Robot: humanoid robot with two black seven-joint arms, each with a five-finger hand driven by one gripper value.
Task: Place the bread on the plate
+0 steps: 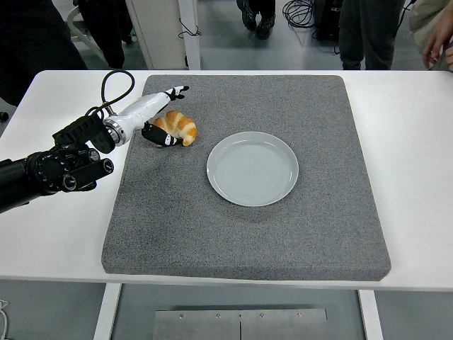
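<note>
The left hand [157,113] reaches in over the grey mat [241,234] that covers the middle of the white desk [417,177]. Its white-shelled back faces up and its fingers are spread around the bread [177,127], a golden croissant lying on the mat. The upper fingers [175,91] point away past the far side of the croissant, with the tips clear of it, while the thumb and lower fingers sit against its near left end. The hand brackets the bread loosely without closing on it; the croissant rests on the mat, not lifted.

To the right of the hand and a little nearer the desk's front edge lies the plate [253,168], pale grey and round, with nothing on it. It is near the bread but apart from it, with a strip of mat between them.

Behind the hand, the black forearm runs back toward the left edge, with a looped cable [113,81] arching above the wrist.
</note>
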